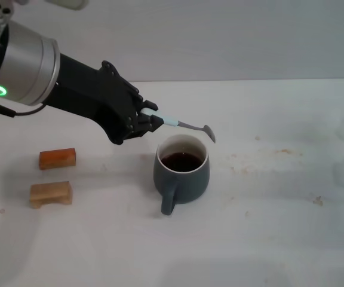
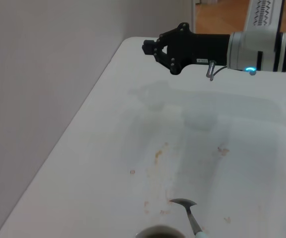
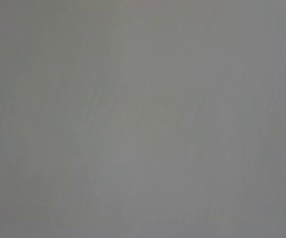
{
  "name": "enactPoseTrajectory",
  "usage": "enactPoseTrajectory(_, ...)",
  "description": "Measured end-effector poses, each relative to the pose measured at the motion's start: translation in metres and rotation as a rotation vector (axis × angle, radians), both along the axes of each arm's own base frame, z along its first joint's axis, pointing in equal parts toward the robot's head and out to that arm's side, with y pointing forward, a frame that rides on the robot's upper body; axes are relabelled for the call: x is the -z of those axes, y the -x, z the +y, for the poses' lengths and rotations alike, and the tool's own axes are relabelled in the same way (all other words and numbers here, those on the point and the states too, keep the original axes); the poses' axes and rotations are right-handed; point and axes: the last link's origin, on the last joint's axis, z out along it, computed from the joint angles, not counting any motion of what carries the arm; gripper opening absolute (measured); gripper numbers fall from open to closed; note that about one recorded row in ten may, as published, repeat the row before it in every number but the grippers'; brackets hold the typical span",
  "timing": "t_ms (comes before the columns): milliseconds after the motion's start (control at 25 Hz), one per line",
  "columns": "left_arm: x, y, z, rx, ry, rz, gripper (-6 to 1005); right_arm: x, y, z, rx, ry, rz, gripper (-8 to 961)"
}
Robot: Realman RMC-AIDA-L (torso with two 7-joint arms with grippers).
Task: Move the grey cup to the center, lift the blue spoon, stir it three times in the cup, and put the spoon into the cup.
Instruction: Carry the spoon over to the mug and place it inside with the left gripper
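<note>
White surface (image 1: 279,239) lies open toward its near and right edges. Nearest stands one grey cup (image 1: 181,173), handle forward, dark liquid inside. Left of it sit two wooden blocks (image 1: 57,158). Just above the cup's rim, left gripper (image 1: 154,121) fingers clamp one blue spoon (image 1: 184,124). Farther off, right gripper (image 2: 155,48), fingers unclear

- I see the grey cup (image 1: 182,173) mid-table, its mouth partly overhung by the blue spoon (image 1: 187,125) in the left gripper (image 1: 152,121).
- Two wooden blocks (image 1: 54,176) obstruct the table's (image 1: 267,239) left edge.
- The right half and near edge offer me open passage.
- The right gripper (image 2: 152,48) sits at the far-right edge.
</note>
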Motion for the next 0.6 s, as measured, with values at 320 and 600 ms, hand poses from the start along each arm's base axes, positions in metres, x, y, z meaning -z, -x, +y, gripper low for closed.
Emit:
enactPoseTrajectory(320, 0.007, 0.021, 0.003, -0.036, 0.013, -0.020, 173, -0.001, 0.002, -0.004, -0.021, -0.006, 0.001, 49)
enactPoseTrajectory(600, 0.010, 0.029, -0.002, -0.029, 0.036, -0.045, 174, -0.002, 0.005, -0.008, -0.049, -0.002, -0.008, 50)
